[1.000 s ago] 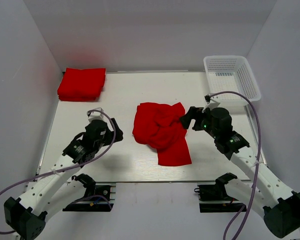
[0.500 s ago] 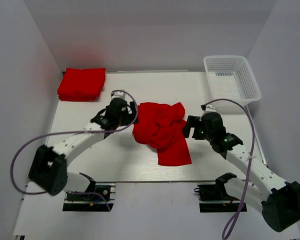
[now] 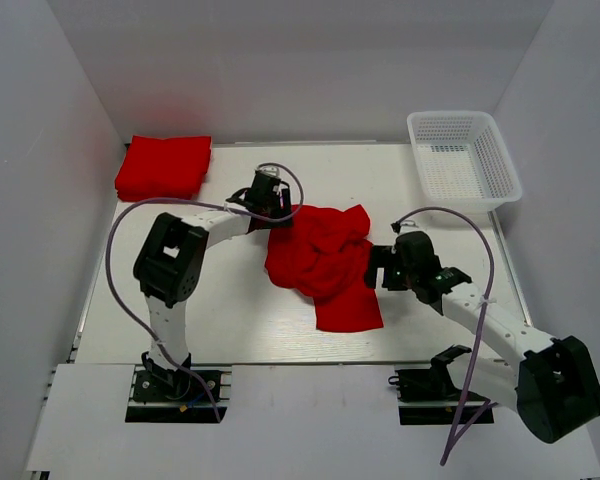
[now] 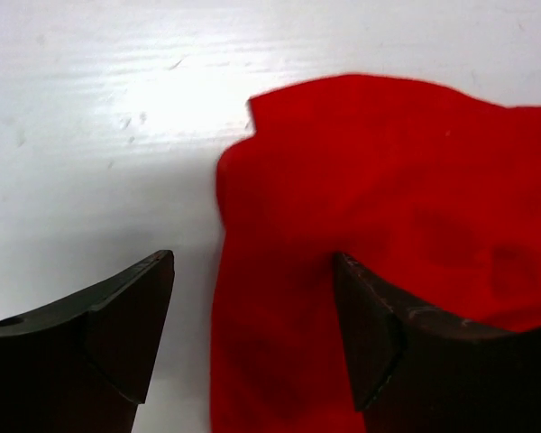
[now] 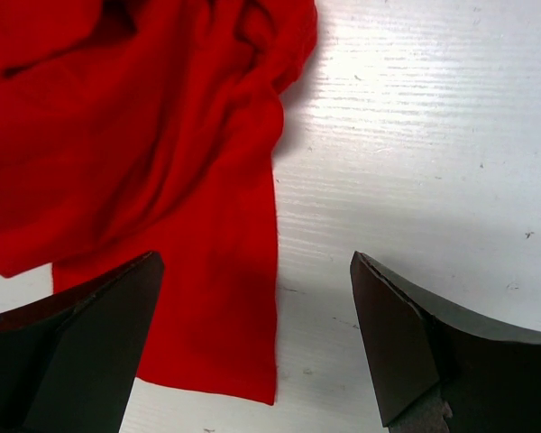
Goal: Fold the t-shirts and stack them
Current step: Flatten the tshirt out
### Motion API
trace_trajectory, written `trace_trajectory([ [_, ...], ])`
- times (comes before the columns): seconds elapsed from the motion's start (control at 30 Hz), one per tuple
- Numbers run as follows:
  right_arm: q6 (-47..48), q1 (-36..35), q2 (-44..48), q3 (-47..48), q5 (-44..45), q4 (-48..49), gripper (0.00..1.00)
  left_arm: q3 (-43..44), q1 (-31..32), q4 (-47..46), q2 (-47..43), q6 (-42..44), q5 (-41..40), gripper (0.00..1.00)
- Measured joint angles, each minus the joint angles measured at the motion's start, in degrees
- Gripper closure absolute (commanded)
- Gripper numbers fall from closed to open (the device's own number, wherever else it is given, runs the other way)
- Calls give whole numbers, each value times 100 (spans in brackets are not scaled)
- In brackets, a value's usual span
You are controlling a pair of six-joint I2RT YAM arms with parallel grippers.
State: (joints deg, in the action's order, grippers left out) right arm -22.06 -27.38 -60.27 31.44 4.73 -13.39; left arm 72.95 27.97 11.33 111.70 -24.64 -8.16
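Left end effector (image 4: pixel 252 271) wide, straddling crumpled t-shirt (image 4: pixel 388 180) edge | right end effector (image 5: pixel 254 266) wide, straddling opposite edge

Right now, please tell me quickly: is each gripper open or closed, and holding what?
Left gripper: open, holding nothing, over the edge of the crumpled t-shirt.
Right gripper: open, holding nothing.

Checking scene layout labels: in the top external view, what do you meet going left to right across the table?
folded red t-shirt stack → left gripper → crumpled red t-shirt → right gripper → white mesh basket
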Motion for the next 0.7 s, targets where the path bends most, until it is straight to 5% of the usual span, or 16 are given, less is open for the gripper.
trace_trajectory([
  [0.2,66,-2,-404,-74,-103,120,10,511,0,-127,619,197,195,48],
  [0.23,72,-2,-463,-101,-131,175,12,511,0,-138,623,214,236,65],
  [0.33,94,-2,-634,-192,-236,313,17,496,0,-195,623,254,374,92],
  [0.4,107,-2,-789,-229,-378,407,18,452,0,-269,623,264,452,100],
  [0.6,166,-15,-1298,-201,-815,1036,29,192,0,-426,466,280,474,100],
  [0.7,149,-33,-1576,-186,-1001,1460,56,-44,0,-476,275,280,476,100],
])
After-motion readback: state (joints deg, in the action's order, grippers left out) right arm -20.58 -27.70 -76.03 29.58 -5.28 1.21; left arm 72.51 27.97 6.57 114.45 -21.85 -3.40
